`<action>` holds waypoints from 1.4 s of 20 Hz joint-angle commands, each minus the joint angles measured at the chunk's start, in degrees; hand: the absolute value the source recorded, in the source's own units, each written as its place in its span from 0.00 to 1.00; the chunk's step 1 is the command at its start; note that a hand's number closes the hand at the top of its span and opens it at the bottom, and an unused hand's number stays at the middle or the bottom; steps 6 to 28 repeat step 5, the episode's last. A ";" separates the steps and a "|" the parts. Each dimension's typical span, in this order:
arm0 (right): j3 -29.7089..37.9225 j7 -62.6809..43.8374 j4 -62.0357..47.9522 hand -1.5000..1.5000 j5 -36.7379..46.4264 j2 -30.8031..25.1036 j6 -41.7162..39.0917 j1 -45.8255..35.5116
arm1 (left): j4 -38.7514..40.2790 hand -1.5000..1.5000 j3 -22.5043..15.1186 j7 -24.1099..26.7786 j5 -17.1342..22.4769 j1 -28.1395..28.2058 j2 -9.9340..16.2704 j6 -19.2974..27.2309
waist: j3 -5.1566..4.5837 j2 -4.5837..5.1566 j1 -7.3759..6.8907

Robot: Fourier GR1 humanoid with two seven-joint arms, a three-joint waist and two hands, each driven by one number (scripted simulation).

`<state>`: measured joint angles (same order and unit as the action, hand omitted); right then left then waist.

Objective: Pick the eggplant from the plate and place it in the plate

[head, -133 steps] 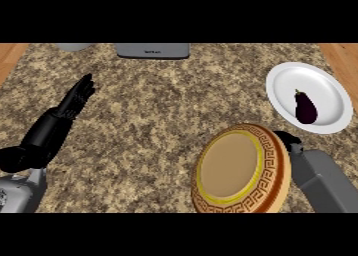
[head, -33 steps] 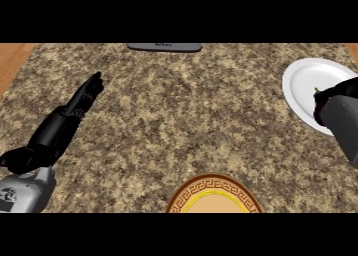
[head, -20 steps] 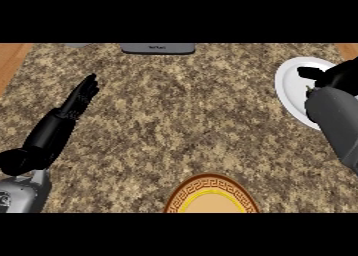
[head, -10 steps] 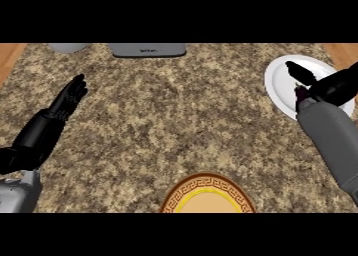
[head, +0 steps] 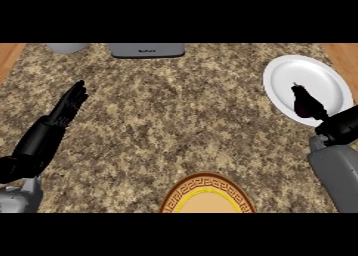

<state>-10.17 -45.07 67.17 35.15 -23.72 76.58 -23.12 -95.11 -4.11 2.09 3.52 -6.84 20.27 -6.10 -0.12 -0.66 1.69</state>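
Your eggplant [head: 307, 103] lay on the white plate [head: 285, 79] at the counter's right, well apart from the patterned plate [head: 183, 192] at the near edge. Your right hand [head: 347, 125] sat just beside it, wrist toward it, fingers hidden, so I cannot tell its state. Your left hand [head: 68, 106] rested open, fingers straight.

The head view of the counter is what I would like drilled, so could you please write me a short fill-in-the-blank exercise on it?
1. The dark purple eggplant lies on the round ____ plate.
2. The plate with the orange patterned rim sits at the view's ____ edge.
3. The hand beside the eggplant is the robot's ____ hand.
4. The left hand rests with fingers ____.

Missing words: white; lower; right; straight
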 commanded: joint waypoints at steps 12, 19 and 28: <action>5.08 -5.69 22.20 0.00 11.19 2.09 -10.57 14.89 | -0.89 0.50 0.07 1.60 -1.53 1.79 -1.32 -1.85 | 0.04 0.39 -0.89; 5.08 -5.69 22.20 0.00 11.19 2.09 -10.57 14.89 | -0.89 0.50 0.07 1.60 -1.53 1.79 -1.32 -1.85 | 0.04 0.39 -0.89; 5.08 -5.69 22.20 0.00 11.19 2.09 -10.57 14.89 | -0.89 0.50 0.07 1.60 -1.53 1.79 -1.32 -1.85 | 0.04 0.39 -0.89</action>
